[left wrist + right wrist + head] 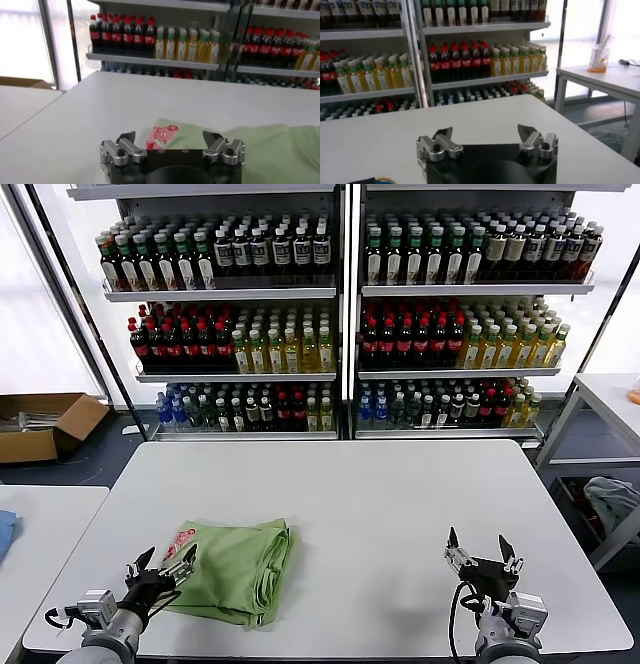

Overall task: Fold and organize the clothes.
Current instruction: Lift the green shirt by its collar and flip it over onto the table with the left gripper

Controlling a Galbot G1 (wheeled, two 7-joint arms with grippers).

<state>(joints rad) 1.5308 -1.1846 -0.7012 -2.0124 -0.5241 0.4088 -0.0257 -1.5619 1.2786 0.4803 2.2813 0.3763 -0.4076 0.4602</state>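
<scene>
The clothes (238,566), one light green shirt, lie folded into a thick rectangle on the white table (350,484) at its front left. A red-and-white print (181,541) shows at the shirt's far left corner. My left gripper (162,562) hovers open at that corner, just short of the print, with nothing between its fingers. In the left wrist view the shirt (260,150) and its print (162,135) lie right ahead of the open left gripper (170,136). My right gripper (481,548) stands open over bare table at the front right, also seen in the right wrist view (485,132).
Shelves of bottles (340,314) stand behind the table. A second white table (40,524) with a blue item (6,534) is at the left, a cardboard box (45,424) on the floor beyond it. Right of the table stands another table (605,399) over a grey-blue cloth bundle (612,499).
</scene>
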